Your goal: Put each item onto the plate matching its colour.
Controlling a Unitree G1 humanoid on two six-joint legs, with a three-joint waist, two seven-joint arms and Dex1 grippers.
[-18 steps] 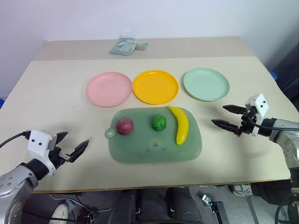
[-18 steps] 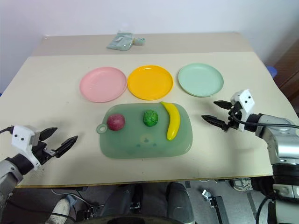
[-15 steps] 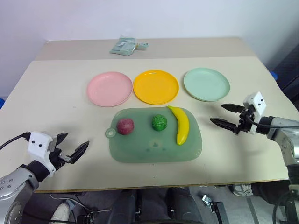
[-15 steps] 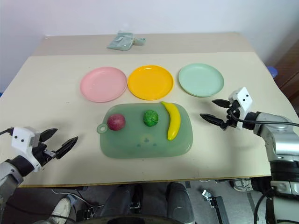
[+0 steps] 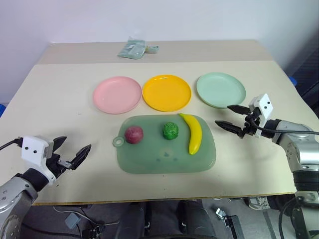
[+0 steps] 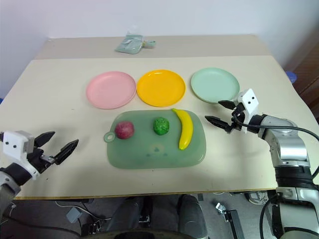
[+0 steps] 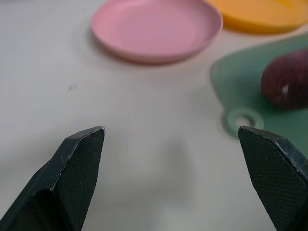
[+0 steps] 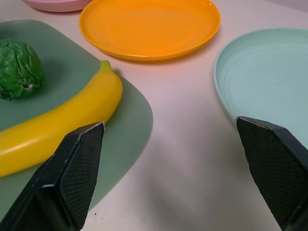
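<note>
Beige table [image 5: 60, 99]: I see my right gripper [image 5: 232, 117] spread, empty, the banana [image 5: 193, 132] at its 9 o'clock; left gripper [image 5: 71, 152] spread, purple fruit [image 5: 133, 134] at 2 o'clock.

Two arms, silver-grey metal forearms with rounded jointed casings. Left gripper [image 5: 72, 155] and right gripper [image 5: 231, 117]: each a pair of slim, black, tapering fingers [image 7: 72, 183] with a fine cross-hatched texture on the inner pads, and a small white box-shaped housing with dark dots behind them. Thin black cables run along both wrists.
</note>
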